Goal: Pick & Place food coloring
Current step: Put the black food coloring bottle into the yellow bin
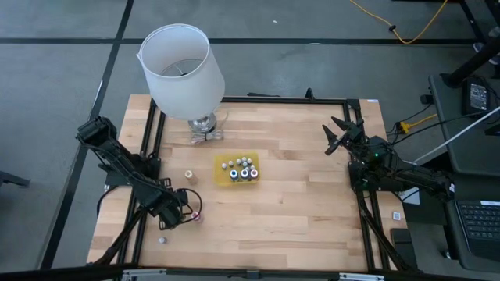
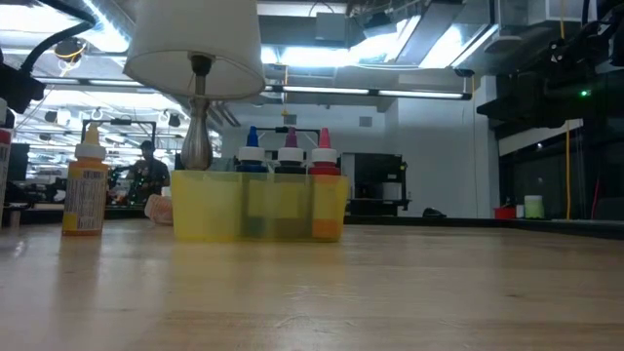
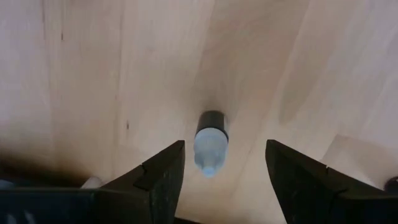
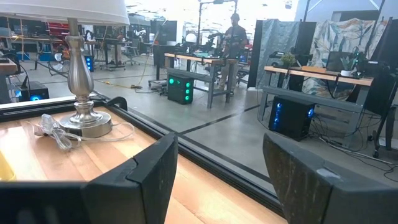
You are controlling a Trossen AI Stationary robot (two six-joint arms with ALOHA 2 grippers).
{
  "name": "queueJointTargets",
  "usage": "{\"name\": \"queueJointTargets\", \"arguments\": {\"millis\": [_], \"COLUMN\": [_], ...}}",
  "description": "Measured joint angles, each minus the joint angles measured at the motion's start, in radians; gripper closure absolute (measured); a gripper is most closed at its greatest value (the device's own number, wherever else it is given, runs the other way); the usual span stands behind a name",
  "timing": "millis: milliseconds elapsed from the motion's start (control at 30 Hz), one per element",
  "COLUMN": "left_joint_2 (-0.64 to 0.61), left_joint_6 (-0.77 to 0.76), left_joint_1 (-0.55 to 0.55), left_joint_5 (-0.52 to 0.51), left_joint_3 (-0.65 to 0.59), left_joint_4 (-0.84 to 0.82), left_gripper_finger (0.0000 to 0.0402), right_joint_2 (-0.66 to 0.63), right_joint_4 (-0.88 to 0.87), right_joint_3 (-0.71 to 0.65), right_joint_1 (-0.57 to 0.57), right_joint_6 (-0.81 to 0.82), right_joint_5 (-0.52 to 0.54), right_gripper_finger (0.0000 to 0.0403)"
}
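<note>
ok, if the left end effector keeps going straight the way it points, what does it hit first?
Likely the small food coloring bottle standing on the wooden table, centred between the open fingers of the left end effector. Depth is unclear; nothing else shows in that line.

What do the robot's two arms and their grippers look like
Both arms are dark, nearly black, jointed links. The left gripper and right gripper each end in two flat, wedge-shaped dark fingers with a matte, slightly speckled surface. A small green light glows on the right arm, with dark cables trailing near its base.
</note>
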Motion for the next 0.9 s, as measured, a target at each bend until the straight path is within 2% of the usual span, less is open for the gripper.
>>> {"name": "queueJointTargets", "arguments": {"millis": [567, 700, 900], "left_joint_2": [0.000, 0.000, -0.001], "left_joint_6": [-0.001, -0.001, -0.020], "left_joint_1": [0.000, 0.000, 0.000], "left_joint_5": [-0.006, -0.002, 0.025], "left_joint_3": [0.000, 0.000, 0.009], "left_joint_4": [0.003, 0.003, 0.003], "left_gripper_finger": [0.0321, 0.0335, 0.0337], "right_joint_2": [0.000, 0.000, 0.000], "right_joint_4": [0.000, 0.000, 0.000], "right_joint_3": [0.000, 0.000, 0.000], "right_joint_1": [0.000, 0.000, 0.000], "right_joint_6": [0.000, 0.000, 0.000], "right_joint_5": [0.000, 0.000, 0.000], "right_gripper_finger": [0.0166, 0.0166, 0.0166]}}
